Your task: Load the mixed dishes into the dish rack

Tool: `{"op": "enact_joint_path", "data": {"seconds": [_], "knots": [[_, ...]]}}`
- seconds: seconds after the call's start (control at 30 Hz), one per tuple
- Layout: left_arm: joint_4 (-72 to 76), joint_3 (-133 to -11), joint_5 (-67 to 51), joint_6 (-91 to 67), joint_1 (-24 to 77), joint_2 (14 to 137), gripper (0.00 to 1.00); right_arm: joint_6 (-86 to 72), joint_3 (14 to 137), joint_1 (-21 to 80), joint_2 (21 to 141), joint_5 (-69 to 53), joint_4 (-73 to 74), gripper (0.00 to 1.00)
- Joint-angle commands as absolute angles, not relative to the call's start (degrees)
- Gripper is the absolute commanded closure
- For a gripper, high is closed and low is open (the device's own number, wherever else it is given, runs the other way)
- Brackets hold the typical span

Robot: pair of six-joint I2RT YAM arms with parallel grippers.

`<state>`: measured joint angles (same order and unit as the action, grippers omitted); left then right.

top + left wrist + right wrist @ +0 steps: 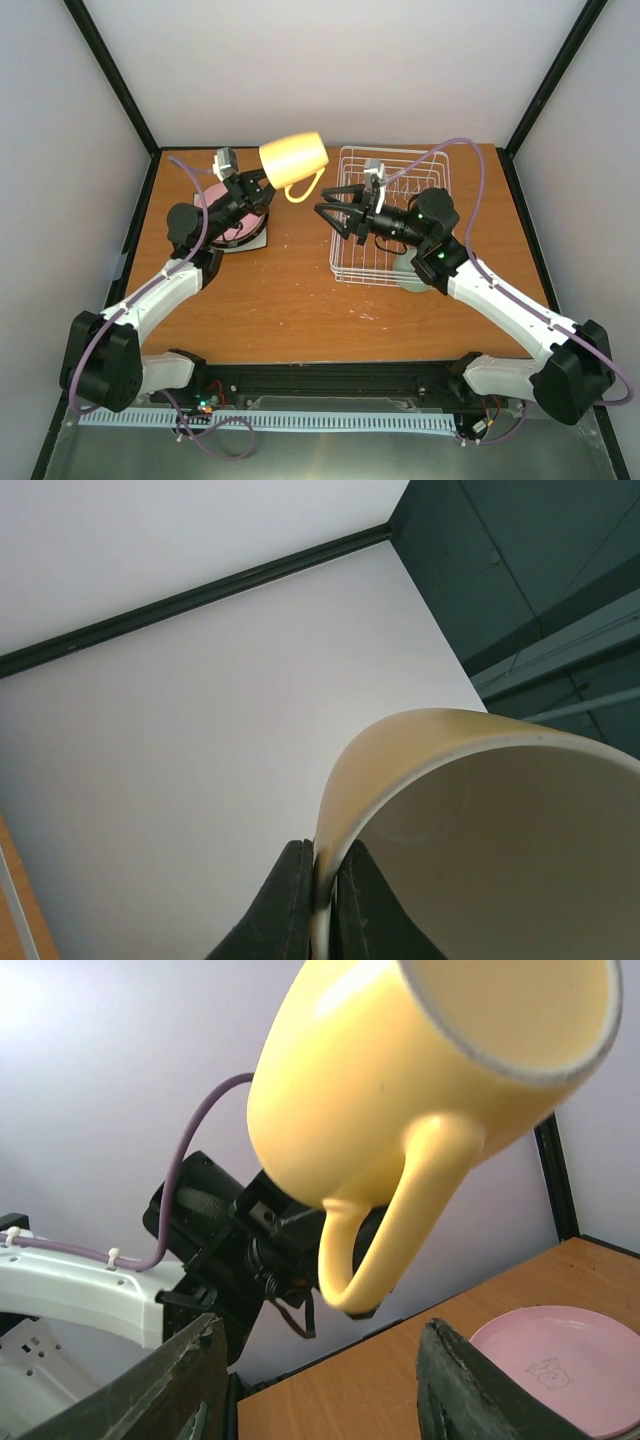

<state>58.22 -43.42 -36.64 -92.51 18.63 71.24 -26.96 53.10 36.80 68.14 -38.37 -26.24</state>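
My left gripper [262, 181] is shut on the rim of the yellow mug [293, 160] and holds it in the air, tilted, with its handle [303, 190] pointing towards the rack. In the left wrist view the fingers [290, 900] pinch the mug wall [345, 810]. My right gripper [327, 222] is open and empty, just right of the mug, over the left edge of the white wire dish rack [400, 165]. In the right wrist view the mug [400, 1090] hangs above my open gripper [325, 1380]. The pink plate [237, 228] lies under the left arm and also shows in the right wrist view [560, 1360].
The pink plate rests on a white square plate [257, 243] at the left of the wooden table [290, 300]. A mint-green dish [408, 276] lies half hidden under the right arm, by the rack's near side. Grey walls close in the back and sides.
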Motion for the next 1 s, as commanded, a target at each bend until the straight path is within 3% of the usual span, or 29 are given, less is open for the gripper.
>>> {"op": "enact_joint_path", "data": {"seconds": [0.0,0.6,0.97], "knots": [[67.13,-42.74,-35.25,-96.32,18.28,69.73,0.99,-24.64,56.3,37.35,69.86,-37.84,-25.86,0.48],[68.52,-40.4,-34.06,-96.56,18.13,68.04,0.99,-24.24,61.34,37.43,75.73,-39.8,-25.96,0.5],[69.63,-39.87,-34.11,-97.02,18.19,68.53,0.99,-25.21,64.8,38.38,79.19,-42.8,-28.1,0.6]]}}
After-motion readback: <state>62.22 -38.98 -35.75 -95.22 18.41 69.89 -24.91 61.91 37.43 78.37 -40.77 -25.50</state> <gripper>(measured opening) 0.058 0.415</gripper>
